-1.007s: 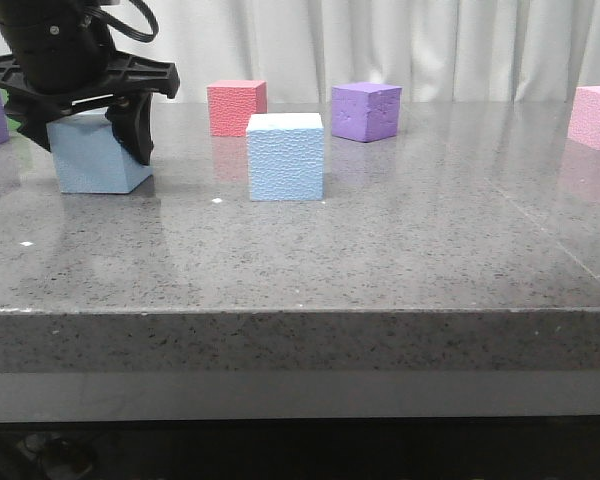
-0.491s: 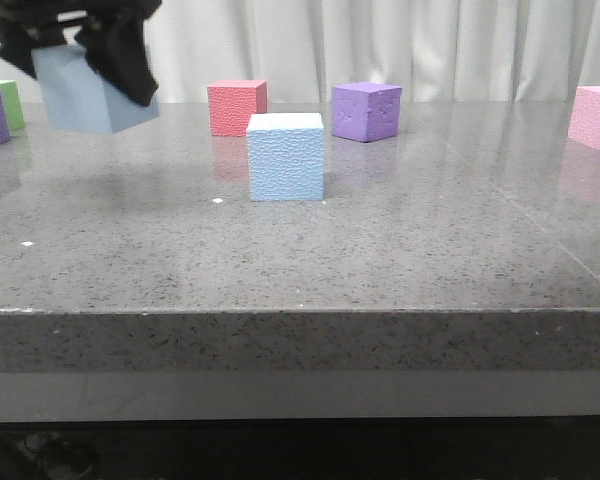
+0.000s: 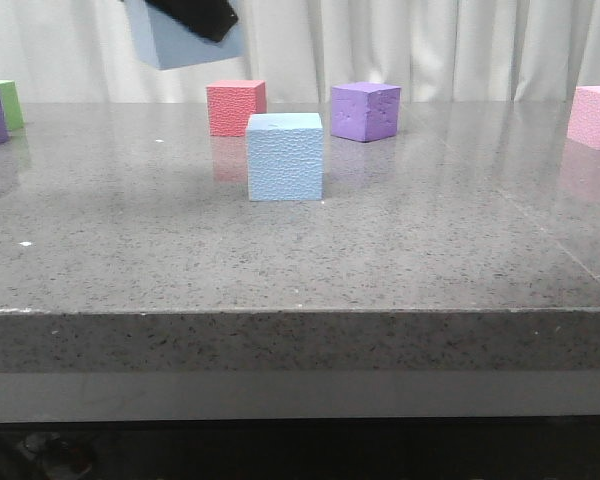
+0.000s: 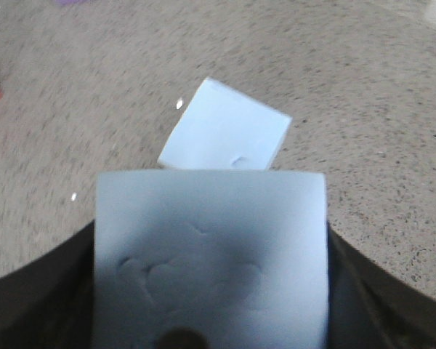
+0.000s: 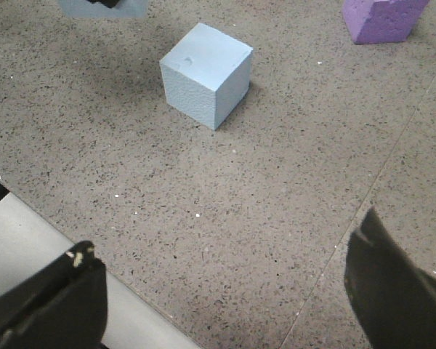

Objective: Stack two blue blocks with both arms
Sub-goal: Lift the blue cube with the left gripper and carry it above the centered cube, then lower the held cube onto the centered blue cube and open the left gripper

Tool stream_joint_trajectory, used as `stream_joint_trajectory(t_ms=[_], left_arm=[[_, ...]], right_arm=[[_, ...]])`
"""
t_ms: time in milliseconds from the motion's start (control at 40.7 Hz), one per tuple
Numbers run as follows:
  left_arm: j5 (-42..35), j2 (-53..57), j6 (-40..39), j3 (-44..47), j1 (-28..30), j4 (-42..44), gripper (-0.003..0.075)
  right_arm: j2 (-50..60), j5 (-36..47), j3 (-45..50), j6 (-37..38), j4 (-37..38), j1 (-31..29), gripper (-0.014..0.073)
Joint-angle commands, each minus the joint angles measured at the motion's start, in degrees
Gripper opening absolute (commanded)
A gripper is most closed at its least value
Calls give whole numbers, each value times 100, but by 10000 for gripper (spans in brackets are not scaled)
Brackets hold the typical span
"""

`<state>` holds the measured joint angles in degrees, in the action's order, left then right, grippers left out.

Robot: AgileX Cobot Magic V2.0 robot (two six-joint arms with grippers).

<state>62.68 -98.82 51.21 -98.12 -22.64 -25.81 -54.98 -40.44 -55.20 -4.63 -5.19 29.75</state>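
Left gripper (image 4: pixel 211 320) pinching one blue block (image 3: pixel 180 42), held high above the granite table (image 3: pixel 400 250). Second blue block (image 3: pixel 285 156) resting mid-table, before the red cube (image 3: pixel 236 107). Right gripper (image 5: pixel 225 305) spread wide, holding nothing.

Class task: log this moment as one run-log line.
left gripper: shut on carried blue block, airborne | right gripper: open, empty | resting blue block: on table, uncovered

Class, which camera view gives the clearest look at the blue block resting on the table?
The right wrist view: the resting blue block shows whole, top and two sides, nothing covering it. The front view shows it whole but mostly one face. In the left wrist view the held blue block hides part of it.
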Motion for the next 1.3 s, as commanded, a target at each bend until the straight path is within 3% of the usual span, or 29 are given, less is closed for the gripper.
stream_joint_trajectory(t_ms=[0, 295, 516, 1106, 1278], left_arm=[[113, -55, 325, -674, -191, -347, 370], [859, -914, 823, -1867, -390, -474, 370], [992, -1286, 1099, -2277, -390, -389, 370], [1101, -1513, 1771, -2293, -368, -323, 373], [1101, -1513, 1849, -2293, -368, -323, 440]], right_arm=[[87, 347, -135, -43, -27, -21, 663], [87, 347, -135, -43, -27, -21, 663], [87, 347, -135, -43, -27, -21, 663], [87, 347, -135, -43, -27, -21, 663], [87, 347, -135, -43, -27, -21, 663]])
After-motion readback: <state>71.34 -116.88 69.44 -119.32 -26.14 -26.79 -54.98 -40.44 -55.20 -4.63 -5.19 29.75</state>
